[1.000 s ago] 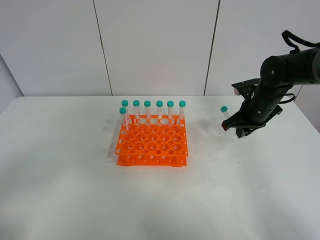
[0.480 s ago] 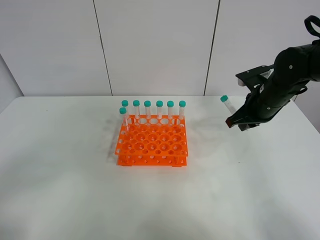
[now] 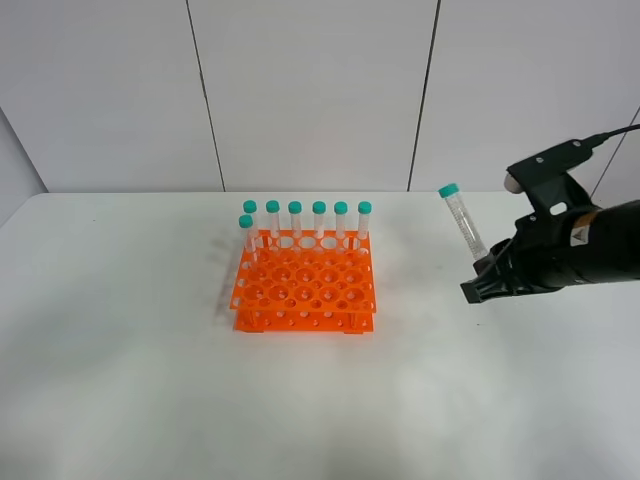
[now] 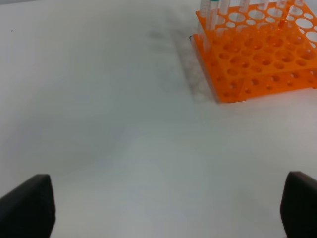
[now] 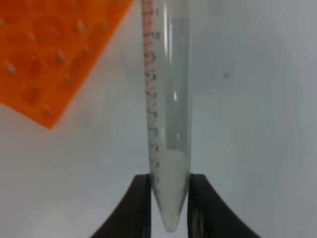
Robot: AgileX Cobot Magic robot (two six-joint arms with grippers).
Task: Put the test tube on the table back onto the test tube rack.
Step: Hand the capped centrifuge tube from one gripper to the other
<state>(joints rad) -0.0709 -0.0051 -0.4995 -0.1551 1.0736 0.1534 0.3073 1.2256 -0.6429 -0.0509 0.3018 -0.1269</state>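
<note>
Test tube, now raised off the worktop and nearer upright at frame right, is pinched at its tip by the right fingers; left fingers spread idle; transfer to the test tube rack outstanding.

The tool pinches the test tube away from the test tube rack.
</note>
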